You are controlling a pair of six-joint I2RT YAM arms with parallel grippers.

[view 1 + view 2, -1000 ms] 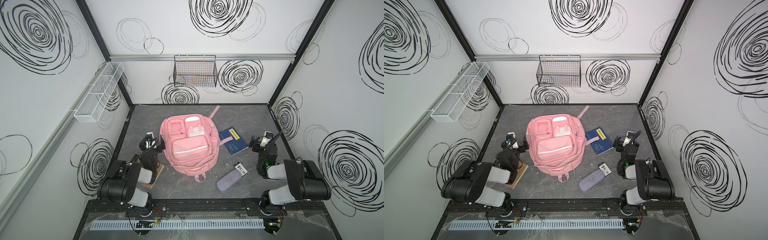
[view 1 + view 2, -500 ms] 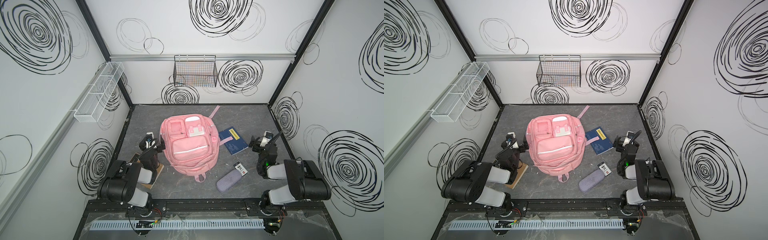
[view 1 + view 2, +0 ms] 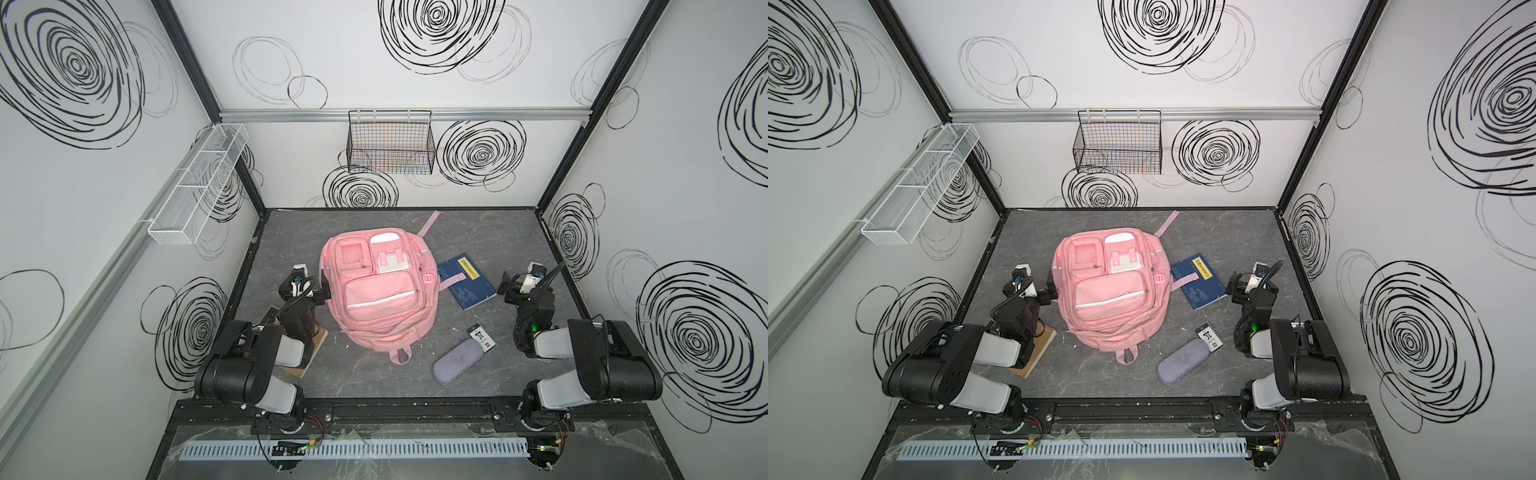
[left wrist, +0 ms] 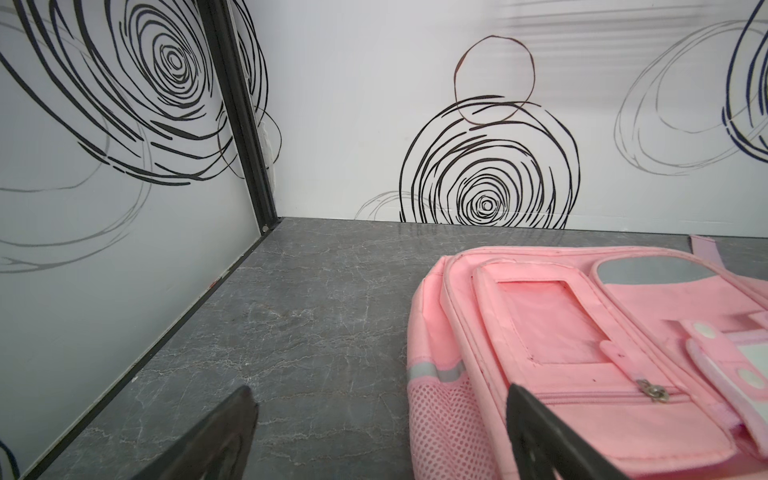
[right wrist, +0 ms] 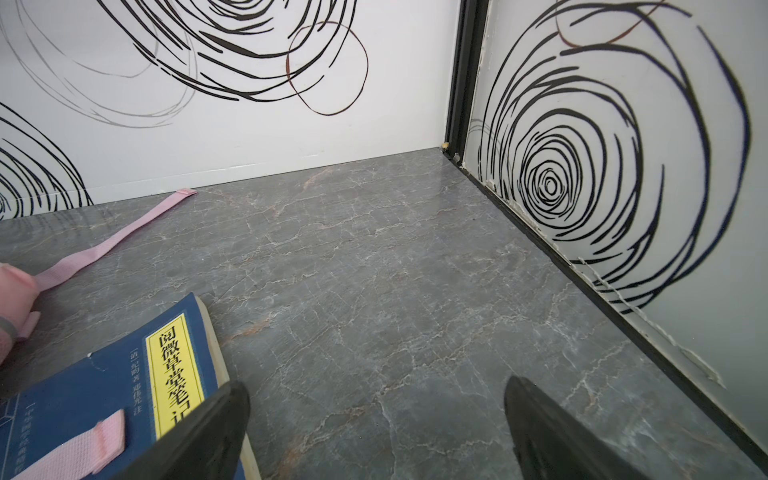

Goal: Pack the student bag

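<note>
Nothing's shifted: large pink fabric backpack (image 3: 378, 299) lies flat mid grey marbled tabletop (image 3: 374, 386); left gripper (image 4: 380, 432) beside it and right gripper (image 5: 376, 415) wait, jaws spread, empty. Soft, floppy, probably light; pinch the small metal zipper pull (image 4: 654, 392).

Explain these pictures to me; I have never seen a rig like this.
Two black robot arms stand at a grey marbled table, each ending in a two-fingered gripper. Two pictures look down from overhead; two come from cameras on the arms' wrists. On the table lie a large pink fabric backpack, a dark blue book with a yellow label, a grey-lilac oblong pouch, a small black-and-white card and a flat brown pad partly under the left arm. The left gripper and the right gripper are open and hold nothing.
</note>
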